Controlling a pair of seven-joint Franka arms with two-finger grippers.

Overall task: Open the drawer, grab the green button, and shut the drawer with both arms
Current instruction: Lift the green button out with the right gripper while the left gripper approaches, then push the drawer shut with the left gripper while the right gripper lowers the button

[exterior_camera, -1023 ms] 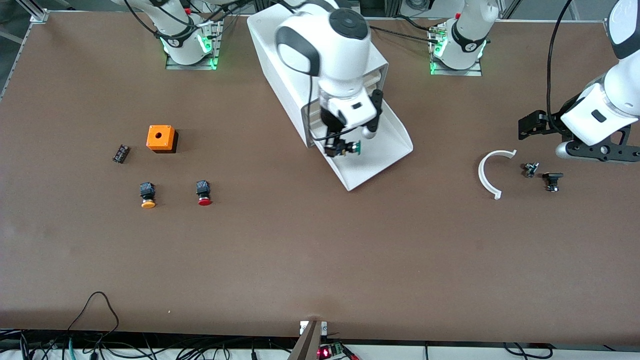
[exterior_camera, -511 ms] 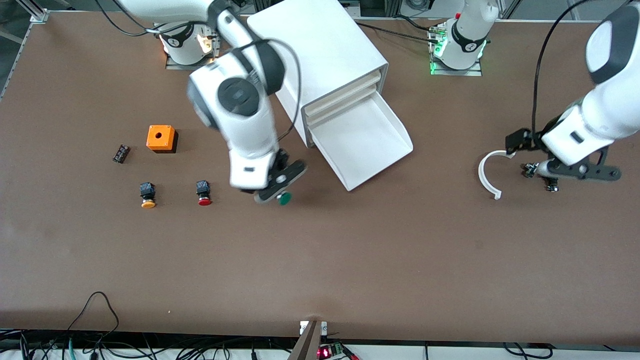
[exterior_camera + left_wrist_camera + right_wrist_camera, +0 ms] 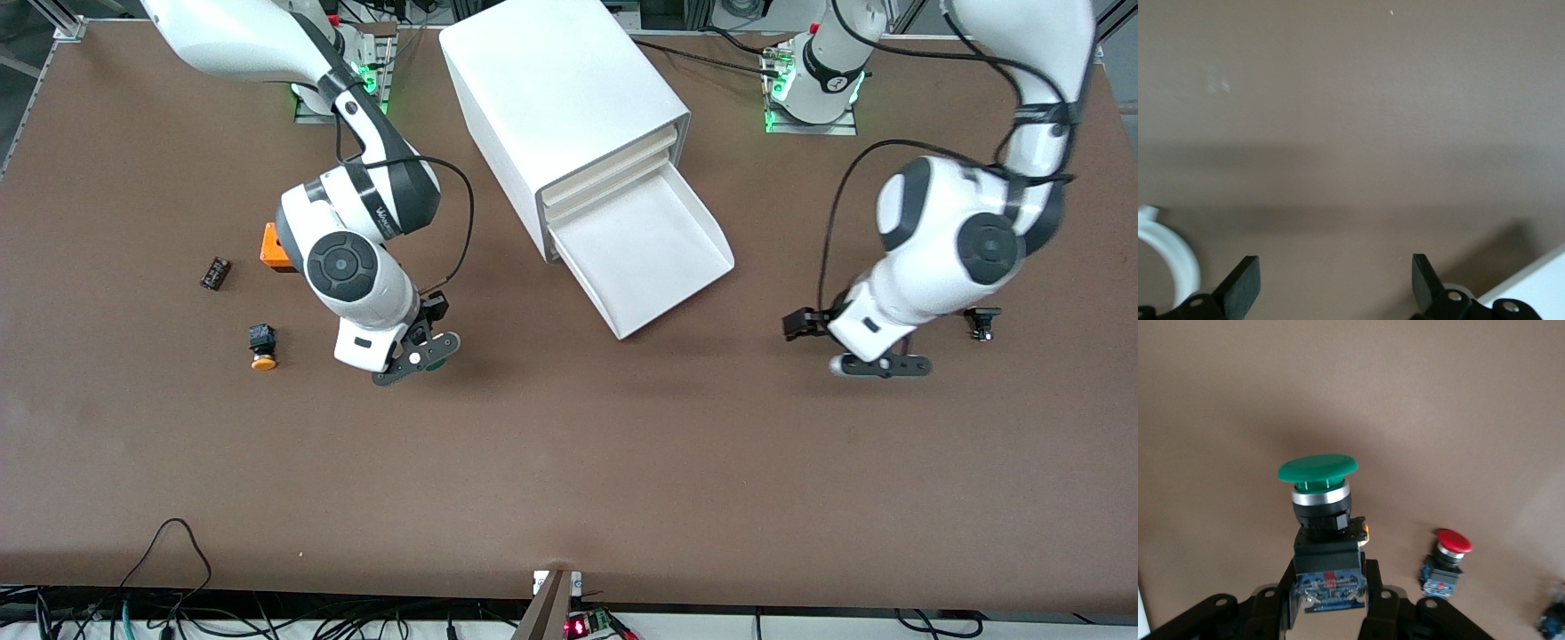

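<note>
The drawer (image 3: 653, 253), the lowest of the white cabinet (image 3: 569, 89), stands pulled out and its tray is bare. My right gripper (image 3: 418, 356) is shut on the black body of the green button (image 3: 437, 361), well above the table beside the red-capped button. In the right wrist view the fingers (image 3: 1378, 600) clamp the green button (image 3: 1318, 472), cap pointing away. My left gripper (image 3: 880, 365) is open and empty over the table between the drawer and the left arm's end; its wrist view (image 3: 1335, 290) shows bare table between the fingers.
The red-capped button (image 3: 1447, 561) stands beside the held one; the right arm hides it in the front view. An orange-capped button (image 3: 262, 347), an orange box (image 3: 269, 248) and a small black part (image 3: 214, 273) lie toward the right arm's end. A white ring arc (image 3: 1178, 257) and a black part (image 3: 981, 321) lie near my left gripper.
My right gripper carried the green button out of the drawer and down over the table beside the red-capped button. My left arm swung from its end of the table toward the drawer.
</note>
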